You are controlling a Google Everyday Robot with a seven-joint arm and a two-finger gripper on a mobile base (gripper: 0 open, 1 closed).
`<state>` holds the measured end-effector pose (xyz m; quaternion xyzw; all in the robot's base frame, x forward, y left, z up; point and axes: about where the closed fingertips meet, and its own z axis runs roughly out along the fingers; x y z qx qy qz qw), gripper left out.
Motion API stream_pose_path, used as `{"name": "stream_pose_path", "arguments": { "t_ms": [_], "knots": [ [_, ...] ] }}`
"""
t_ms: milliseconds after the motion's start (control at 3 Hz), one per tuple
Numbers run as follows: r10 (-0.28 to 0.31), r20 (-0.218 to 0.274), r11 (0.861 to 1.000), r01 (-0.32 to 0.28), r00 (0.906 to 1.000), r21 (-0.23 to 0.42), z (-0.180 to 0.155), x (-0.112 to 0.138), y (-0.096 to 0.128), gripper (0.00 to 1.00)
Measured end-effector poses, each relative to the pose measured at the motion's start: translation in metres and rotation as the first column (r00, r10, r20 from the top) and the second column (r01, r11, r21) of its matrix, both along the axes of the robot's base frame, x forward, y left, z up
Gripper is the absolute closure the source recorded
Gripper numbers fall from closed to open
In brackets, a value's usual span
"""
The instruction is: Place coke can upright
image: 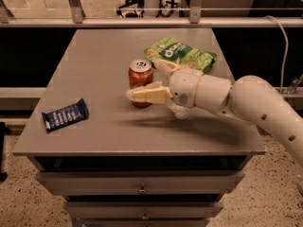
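Note:
The coke can (140, 75) is a small red-orange can with a silver top. It stands upright on the grey table (104, 56), near the middle. My gripper (142, 78) reaches in from the right with its jaws spread on either side of the can. One cream finger (147, 94) lies in front of the can's lower part. The other finger (163, 66) is behind it to the right. The gripper is open and the can rests on the table.
A green snack bag (182, 54) lies just behind my gripper at the back right. A dark blue wrapped bar (65, 115) lies near the front left edge. A metal rail (94, 21) runs behind the table. Drawers (142, 183) are below the top.

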<state>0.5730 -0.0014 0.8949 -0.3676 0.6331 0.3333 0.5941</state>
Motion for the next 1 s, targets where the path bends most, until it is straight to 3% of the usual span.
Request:
{"name": "stream_pose_path", "arguments": {
  "t_ms": [333, 667, 1000],
  "knots": [
    [0.028, -0.019, 0.997, -0.029, 0.9994, -0.065, 0.007, -0.014, -0.037, 0.00],
    [-0.025, -0.023, 0.990, 0.022, 0.9994, -0.142, 0.040, -0.022, -0.122, 0.00],
    [-0.021, -0.013, 0.990, 0.019, 0.9997, -0.139, 0.049, -0.022, -0.128, 0.00]
  ]
}}
